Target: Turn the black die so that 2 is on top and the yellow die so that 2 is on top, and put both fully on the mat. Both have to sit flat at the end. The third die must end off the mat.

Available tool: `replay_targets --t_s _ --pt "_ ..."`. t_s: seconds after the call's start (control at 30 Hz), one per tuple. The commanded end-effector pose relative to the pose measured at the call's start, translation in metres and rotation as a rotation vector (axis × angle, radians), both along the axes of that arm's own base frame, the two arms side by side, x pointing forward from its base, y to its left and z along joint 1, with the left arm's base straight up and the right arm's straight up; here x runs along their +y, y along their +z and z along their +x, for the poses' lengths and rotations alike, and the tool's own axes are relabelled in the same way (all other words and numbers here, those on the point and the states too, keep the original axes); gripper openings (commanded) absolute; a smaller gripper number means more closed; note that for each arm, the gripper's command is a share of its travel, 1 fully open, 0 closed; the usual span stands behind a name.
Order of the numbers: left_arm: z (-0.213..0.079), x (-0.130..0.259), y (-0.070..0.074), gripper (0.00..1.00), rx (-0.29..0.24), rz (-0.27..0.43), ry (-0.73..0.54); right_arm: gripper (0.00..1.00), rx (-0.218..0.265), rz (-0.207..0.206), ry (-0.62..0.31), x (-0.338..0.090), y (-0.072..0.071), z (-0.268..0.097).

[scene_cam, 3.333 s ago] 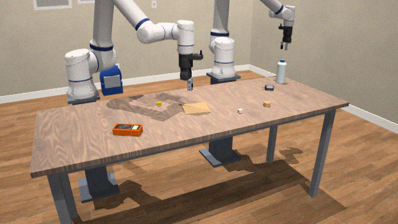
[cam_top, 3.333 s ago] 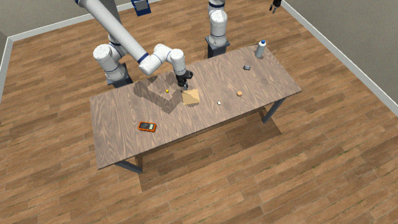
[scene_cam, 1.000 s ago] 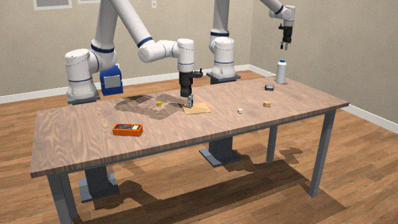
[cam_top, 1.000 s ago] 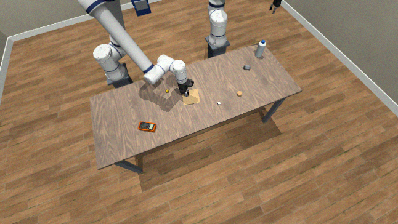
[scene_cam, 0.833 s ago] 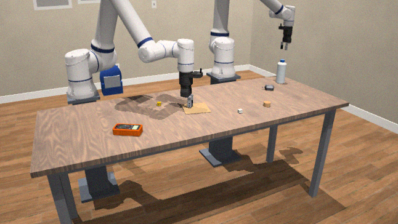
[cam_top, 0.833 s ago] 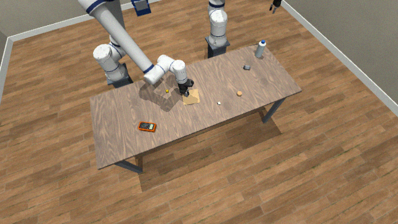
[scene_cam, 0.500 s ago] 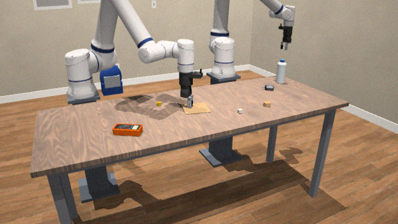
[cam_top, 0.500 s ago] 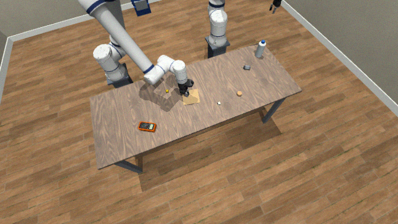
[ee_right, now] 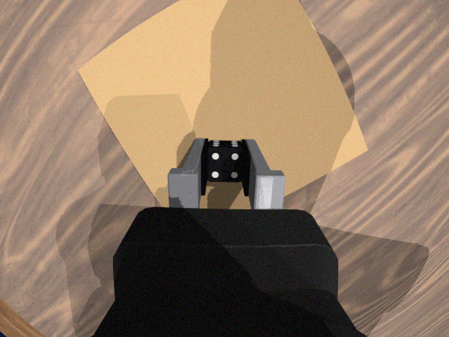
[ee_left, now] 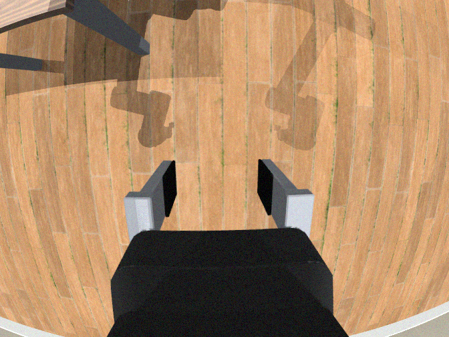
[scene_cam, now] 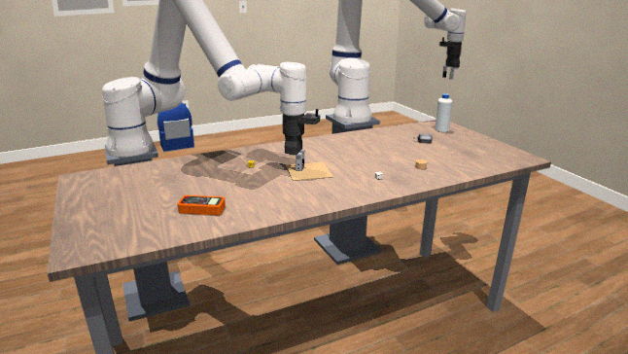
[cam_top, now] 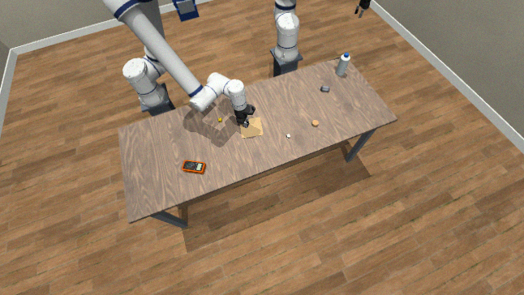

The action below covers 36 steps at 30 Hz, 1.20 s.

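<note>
My right gripper [cam_top: 246,124] [scene_cam: 299,166] [ee_right: 224,156] points down, shut on the black die [ee_right: 224,165], low over the back left part of the tan mat [cam_top: 258,122] [scene_cam: 322,171] [ee_right: 152,65]. The die's 4 faces up and its 6 faces sideways; whether its underside touches the mat I cannot tell. The yellow die [cam_top: 220,120] [scene_cam: 251,164] lies on the table left of the mat, its pips too small to read. The white die [cam_top: 288,136] [scene_cam: 379,175] lies off the mat to its right. My left gripper [cam_top: 358,14] [scene_cam: 448,75] [ee_left: 216,176] is open and empty, high beyond the table's right end.
An orange multimeter [cam_top: 193,166] [scene_cam: 201,205] lies at the front left. A round wooden piece [cam_top: 315,123] [scene_cam: 421,164] sits right of the white die. A small dark object [cam_top: 324,88] [scene_cam: 425,138] and an upright bottle [cam_top: 342,66] [scene_cam: 443,116] stand at the back right.
</note>
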<state>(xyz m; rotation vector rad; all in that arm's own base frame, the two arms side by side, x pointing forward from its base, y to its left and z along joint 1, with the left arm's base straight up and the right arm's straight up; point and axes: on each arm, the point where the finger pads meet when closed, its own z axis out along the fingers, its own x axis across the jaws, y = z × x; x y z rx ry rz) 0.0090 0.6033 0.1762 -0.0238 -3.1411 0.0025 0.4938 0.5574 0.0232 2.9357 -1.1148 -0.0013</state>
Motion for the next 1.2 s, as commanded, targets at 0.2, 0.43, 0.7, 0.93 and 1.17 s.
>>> replay_targets --t_s 0.2,0.43,0.7,0.93,1.17 --pt "0.0002 0.0006 0.0008 1.0 0.0 0.002 0.0 0.4 -0.001 0.001 0.0 0.0004 0.0009 0.0006" --pt "0.0002 0.0006 0.0008 1.0 0.0 0.002 0.0 0.4 -0.001 0.001 0.0 0.0004 0.0009 0.0006" --pt "0.0002 0.0006 0.0008 1.0 0.0 0.002 0.0 0.4 -0.001 0.001 0.0 0.0004 0.0009 0.0006" --pt "0.0002 0.0006 0.0008 1.0 0.0 0.002 0.0 0.52 -0.001 0.001 0.0 0.0004 0.0009 0.0006" --pt "0.0002 0.0006 0.0008 1.0 0.0 0.002 0.0 0.64 -0.001 0.001 0.0 0.0004 0.0009 0.0006"
